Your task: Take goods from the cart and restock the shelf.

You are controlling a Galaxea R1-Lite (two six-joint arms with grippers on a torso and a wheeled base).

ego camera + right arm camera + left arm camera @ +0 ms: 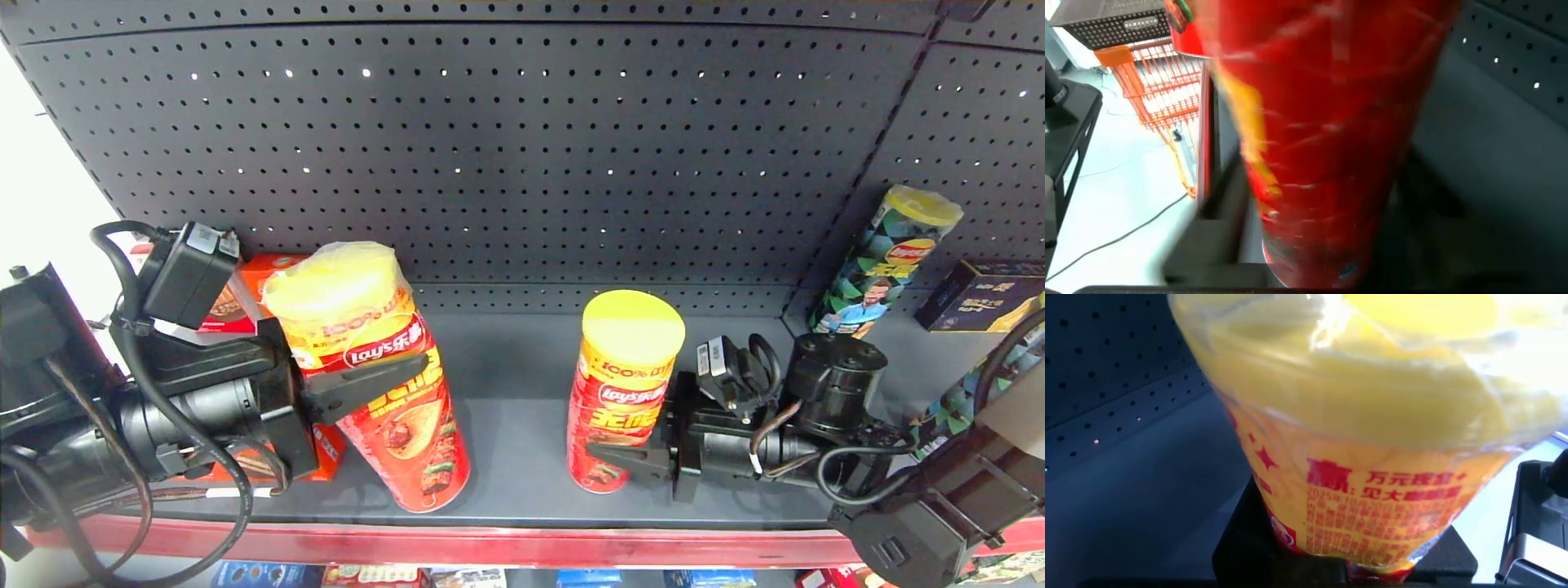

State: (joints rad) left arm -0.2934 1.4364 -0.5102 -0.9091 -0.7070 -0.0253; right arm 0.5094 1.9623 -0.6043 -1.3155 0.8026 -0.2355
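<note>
While it leans near the front edge of the dark metal shelf (522, 441), the plastic-wrapped red crisp tube (412, 445) with a yellow lid sits clamped between the fingers of the left gripper (359, 371). Beside it, the right gripper (624, 445) releases an upright red yellow-lidded tube (629, 359). A teal tube (890, 257) stands farthest back.

Bright even light, soft shadows on shelf (514, 392), pegboard (522, 163) holes glowing, blown-out left edge

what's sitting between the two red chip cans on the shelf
Nothing: in the head view the stretch of shelf between the left chip can and the right chip can is bare.
</note>
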